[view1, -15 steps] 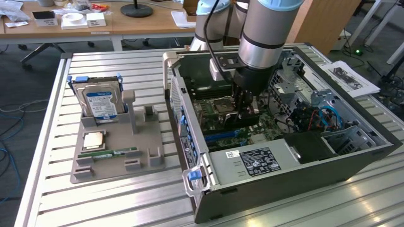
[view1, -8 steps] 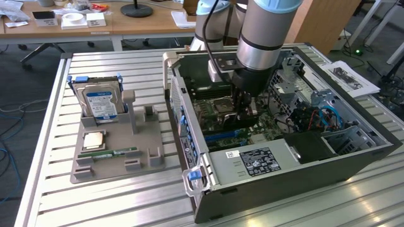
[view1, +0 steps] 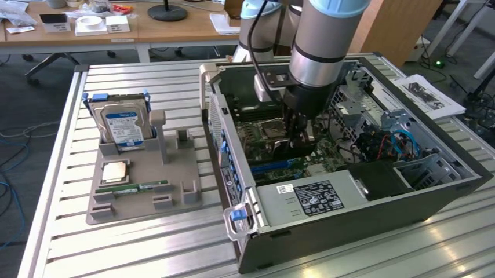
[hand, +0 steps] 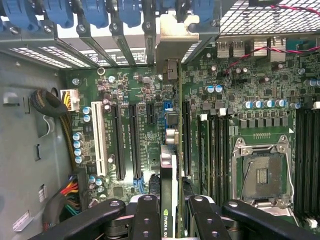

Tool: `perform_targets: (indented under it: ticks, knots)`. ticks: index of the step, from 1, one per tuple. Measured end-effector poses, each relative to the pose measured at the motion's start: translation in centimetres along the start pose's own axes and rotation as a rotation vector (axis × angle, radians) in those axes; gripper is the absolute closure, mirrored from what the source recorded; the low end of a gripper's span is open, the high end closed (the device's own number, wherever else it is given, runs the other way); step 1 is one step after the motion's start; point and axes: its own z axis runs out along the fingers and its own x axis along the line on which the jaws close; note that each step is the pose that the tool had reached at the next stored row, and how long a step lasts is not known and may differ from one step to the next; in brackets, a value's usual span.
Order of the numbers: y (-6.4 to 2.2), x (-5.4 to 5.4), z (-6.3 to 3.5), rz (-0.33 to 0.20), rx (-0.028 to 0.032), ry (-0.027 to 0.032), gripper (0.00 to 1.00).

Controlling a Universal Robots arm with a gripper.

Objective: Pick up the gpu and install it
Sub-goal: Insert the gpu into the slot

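Note:
My gripper (hand: 170, 212) is down inside the open computer case (view1: 348, 202), shut on the gpu (hand: 168, 165). The card is seen edge-on between the two black fingers (hand: 146, 215). It stands upright over the green motherboard (hand: 130, 90), in line with the expansion slots. Its silver end bracket (hand: 172, 47) reaches the row of blue-clipped slot covers (hand: 95, 15) at the case's rear wall. In the exterior view the gripper (view1: 298, 139) hangs below the arm over the middle of the board, with the dark gpu (view1: 288, 152) under it.
A grey parts holder (view1: 178, 200) at the exterior view's left carries a hard drive (view1: 120, 124), a processor (view1: 115, 172) and a memory stick (view1: 143, 187). Inside the case are the empty processor socket (hand: 260, 175), cable bundles (hand: 65, 200) and drive cages (view1: 371, 98). Papers (view1: 429, 95) lie right of the case.

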Motion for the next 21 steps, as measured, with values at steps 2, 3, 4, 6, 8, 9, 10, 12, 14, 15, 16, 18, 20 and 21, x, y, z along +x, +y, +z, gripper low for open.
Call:
perform_targets:
  ticks: [2,3,4,6,8,9,10,12,14,15,16,18,20,21]
  knots:
    - [0.01,0.01,0.03,0.000,-0.0002,0.0005,0.73]
    - [0.01,0.01,0.03,0.000,-0.0002,0.0004,0.73]
    - [0.02,0.01,0.03,0.000,-0.0002,0.0005,0.73]
    - [0.04,0.01,0.04,0.000,-0.0001,0.0002,0.73]
    - [0.06,0.01,0.05,0.000,0.0000,0.0001,0.73]
    - [0.08,0.01,0.05,0.000,0.0000,0.0001,0.73]
    - [0.12,0.01,0.05,0.000,-0.0001,0.0001,0.73]
    - [0.17,0.02,0.04,0.000,-0.0001,0.0002,0.73]
    - [0.22,0.02,0.04,0.000,0.0000,0.0001,0.73]
    - [0.24,0.02,0.04,0.000,-0.0001,0.0002,0.73]
    - [0.27,0.03,0.03,0.000,-0.0001,0.0002,0.73]
    - [0.29,0.04,0.03,0.000,-0.0001,0.0002,0.73]
    - [0.29,0.11,0.03,0.000,-0.0001,0.0003,0.73]
    - [0.29,0.12,0.03,0.000,-0.0001,0.0003,0.73]
